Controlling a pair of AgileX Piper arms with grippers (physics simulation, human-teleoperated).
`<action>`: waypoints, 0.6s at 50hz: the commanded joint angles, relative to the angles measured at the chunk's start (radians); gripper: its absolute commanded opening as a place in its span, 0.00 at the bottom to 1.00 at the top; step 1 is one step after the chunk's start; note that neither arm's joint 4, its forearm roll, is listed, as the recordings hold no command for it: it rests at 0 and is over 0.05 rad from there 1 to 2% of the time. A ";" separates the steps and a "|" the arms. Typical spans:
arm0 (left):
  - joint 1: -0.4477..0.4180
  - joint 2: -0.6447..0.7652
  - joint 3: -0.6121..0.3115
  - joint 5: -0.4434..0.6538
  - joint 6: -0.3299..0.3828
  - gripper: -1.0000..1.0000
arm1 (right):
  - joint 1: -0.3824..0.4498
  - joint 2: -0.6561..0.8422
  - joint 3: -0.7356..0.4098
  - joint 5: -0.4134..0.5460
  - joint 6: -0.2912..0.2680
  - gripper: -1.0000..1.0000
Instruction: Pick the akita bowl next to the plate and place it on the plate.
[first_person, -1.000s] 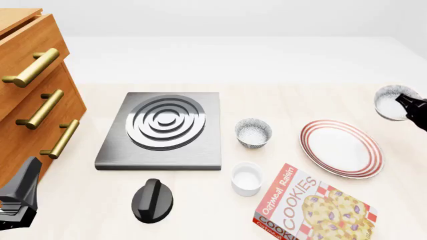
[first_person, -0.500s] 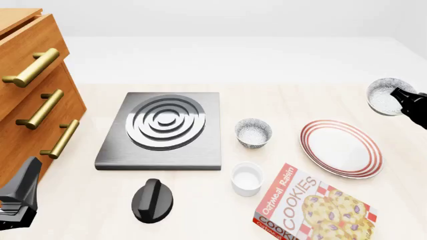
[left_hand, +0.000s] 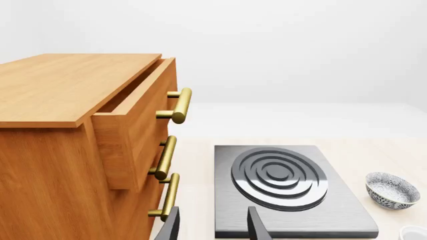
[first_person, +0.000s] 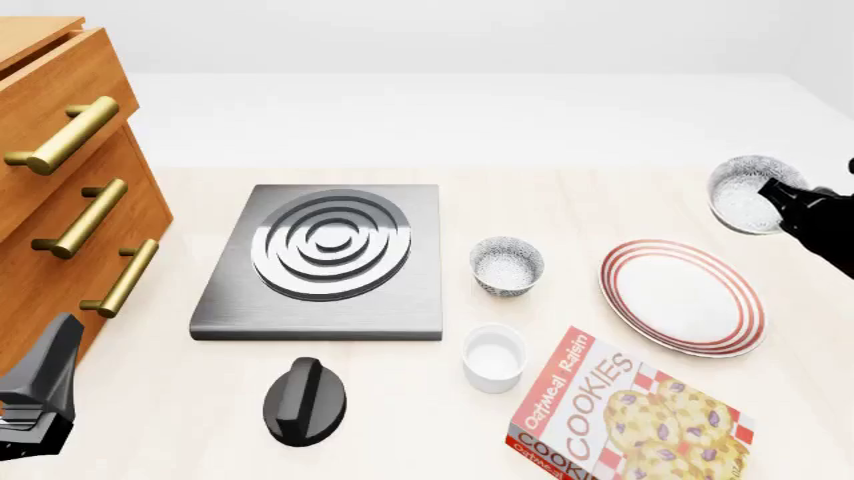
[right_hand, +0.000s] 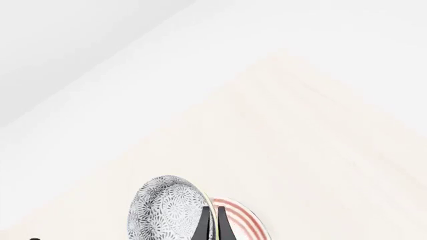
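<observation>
Your right hand (first_person: 787, 198) is clamped on the rim of the akita bowl (first_person: 745, 194), holding it tilted in the air just beyond the far right edge of the plate (first_person: 682, 296). A second speckled bowl (first_person: 507, 265) sits on the counter (first_person: 561, 140) left of the plate, with a white cup (first_person: 493, 357) nearer you. Your left hand (left_hand: 212, 227) hangs with its fingers narrowly apart and empty, far left of the plate, beside the drawers (first_person: 60, 190).

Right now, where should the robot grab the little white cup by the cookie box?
By its rim, from straight above: the white cup stands upright and open-topped, so one of the jaws goes inside, one outside. Use the side away from the cookie box, which sits close.
</observation>
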 joint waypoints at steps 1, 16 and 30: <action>0.000 0.000 0.000 0.000 0.000 1.00 | 0.037 -0.048 0.046 -0.009 0.011 0.00; 0.000 0.000 0.000 0.000 0.000 1.00 | 0.063 -0.041 0.089 -0.044 0.008 0.00; 0.000 0.000 0.000 0.000 0.000 1.00 | 0.080 -0.022 0.124 -0.079 0.000 0.00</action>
